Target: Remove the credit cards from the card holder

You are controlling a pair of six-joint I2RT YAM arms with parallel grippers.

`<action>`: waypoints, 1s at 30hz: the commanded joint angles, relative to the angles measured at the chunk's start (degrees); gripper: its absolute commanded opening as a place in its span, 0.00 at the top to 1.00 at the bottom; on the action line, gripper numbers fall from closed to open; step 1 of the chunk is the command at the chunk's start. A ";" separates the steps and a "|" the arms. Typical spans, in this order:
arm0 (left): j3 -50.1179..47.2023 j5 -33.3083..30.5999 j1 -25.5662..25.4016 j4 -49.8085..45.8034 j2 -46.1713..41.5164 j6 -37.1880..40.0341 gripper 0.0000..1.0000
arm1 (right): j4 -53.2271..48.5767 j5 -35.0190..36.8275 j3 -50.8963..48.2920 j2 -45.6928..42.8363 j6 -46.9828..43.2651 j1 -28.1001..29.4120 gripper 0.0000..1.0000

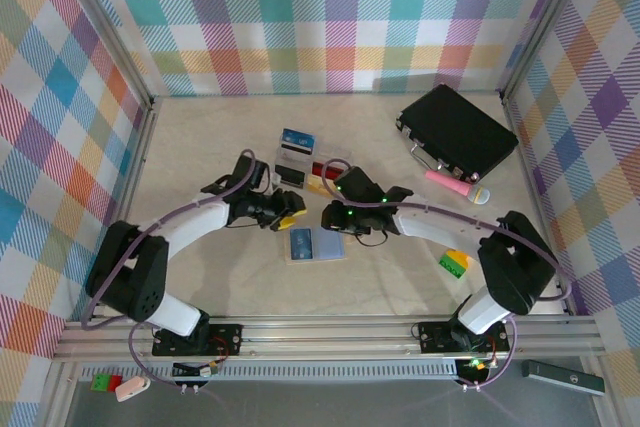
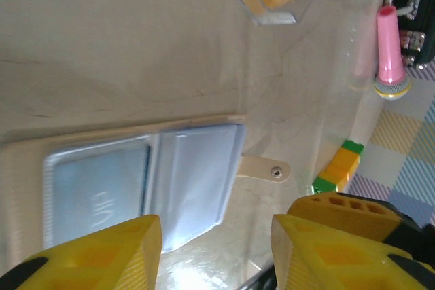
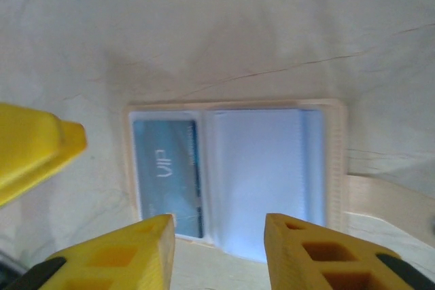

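Right wrist view: card holder [image 3: 265,168] lies open, teal card [image 3: 166,168] in its left pocket. Left gripper [image 2: 216,230] and right gripper [image 3: 217,227] both spread, empty. I'd pin the holder, then slide the card out.

Item 1, my left arm [image 1: 190,222]: shoulder raised at the near left, elbow folded, white forearm reaching inward toward centre.
Item 2, my left gripper [image 1: 287,215]: pointed down and to the right, yellow fingers [image 2: 102,256] spread wide, holding nothing.
Item 3, my right arm [image 1: 440,225]: mirrored pose, forearm reaching inward from the right.
Item 4, my right gripper [image 1: 330,215]: facing the left one, tips near but apart; fingers [image 3: 326,252] parted, nothing gripped.
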 commanded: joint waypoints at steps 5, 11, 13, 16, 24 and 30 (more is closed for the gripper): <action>-2.24 -4.27 1.06 -10.67 -3.16 5.31 0.65 | 8.80 -9.86 1.33 6.26 1.30 -0.40 0.70; -1.90 -4.13 -0.10 -10.39 -1.16 5.15 0.73 | 9.93 -11.75 1.77 10.09 2.36 -0.42 0.79; -1.80 -3.91 -0.76 -9.67 -0.05 4.89 0.74 | 10.19 -12.13 1.88 10.85 2.39 -0.40 0.80; -1.35 -3.83 -1.75 -9.17 1.81 4.74 0.75 | 10.26 -12.39 2.10 11.76 2.46 -0.40 0.81; -1.57 -4.47 -2.32 -7.95 5.25 3.74 0.80 | 10.49 -13.62 2.78 13.69 2.28 -0.40 0.84; -2.28 -5.97 -2.32 -8.42 6.67 3.69 0.82 | 10.65 -13.72 2.82 14.54 2.46 -0.39 0.85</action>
